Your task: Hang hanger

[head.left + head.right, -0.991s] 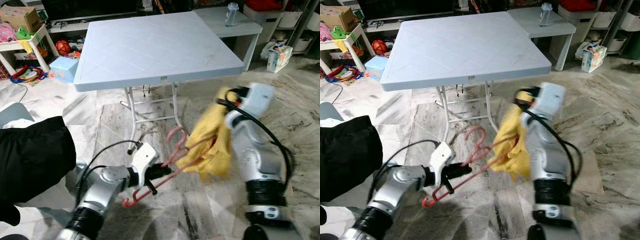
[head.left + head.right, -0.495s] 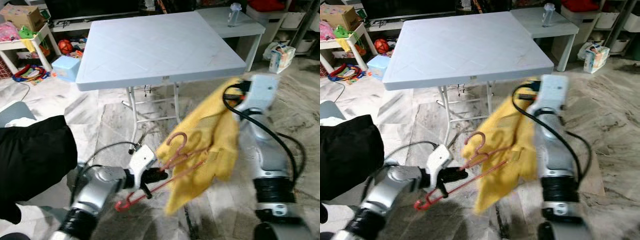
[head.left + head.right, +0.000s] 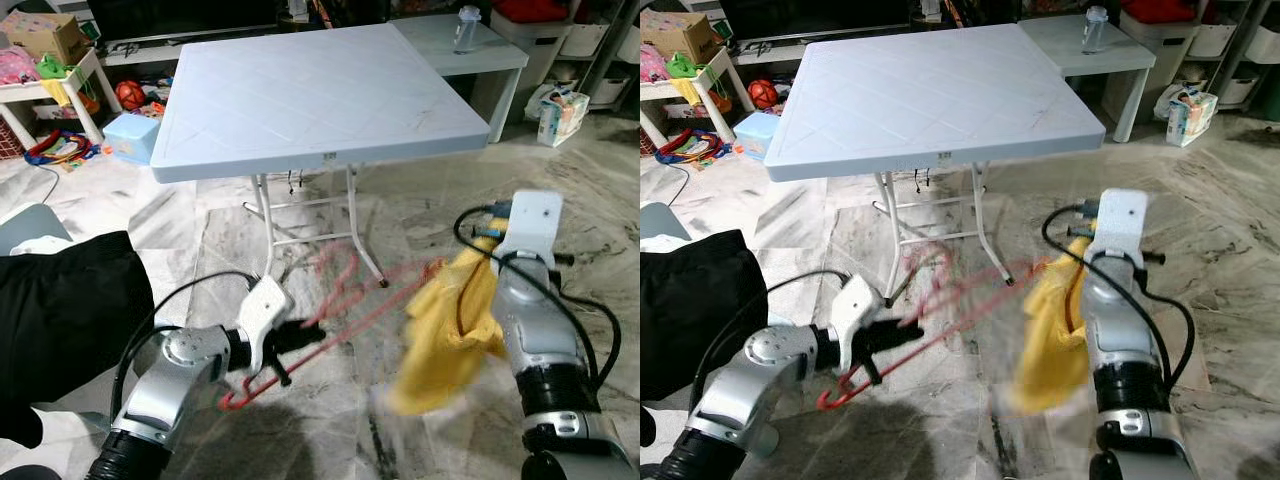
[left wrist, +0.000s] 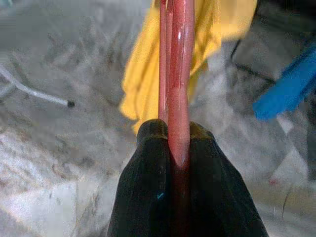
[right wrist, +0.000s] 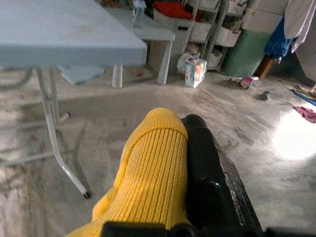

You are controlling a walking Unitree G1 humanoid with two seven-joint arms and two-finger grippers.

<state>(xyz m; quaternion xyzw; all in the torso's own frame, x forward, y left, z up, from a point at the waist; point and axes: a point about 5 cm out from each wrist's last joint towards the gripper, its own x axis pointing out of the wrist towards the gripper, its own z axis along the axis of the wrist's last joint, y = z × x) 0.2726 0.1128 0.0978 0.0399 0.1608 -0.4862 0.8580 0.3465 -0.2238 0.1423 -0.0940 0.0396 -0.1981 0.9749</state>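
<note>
- Pinching the red hanger (image 3: 335,300) low on its bar, the left gripper (image 4: 173,148) has its fingers clamped tight on it. My guess is that leaves the hook end free, out beyond the fingers and aimed toward the cloth.
- The right gripper (image 5: 185,163) has its fingers closed on a yellow knit garment (image 3: 450,330), bunched up right against them with the rest dangling below. It looks like it's being pulled off the hanger, though the two are blurred where they meet and I can't tell if they touch.
- So the hanger sits in midair between the two arms, not hung on anything yet.
- Beyond both sets of fingers stands a pale blue folding surface (image 3: 320,90) on white legs, nothing on it.
- The floor is grey marbled tile (image 3: 600,240). Further off there's a low white table with a bottle (image 3: 466,28), storage bins, and toys.
- Something black (image 3: 60,320) sits outside the left arm.
</note>
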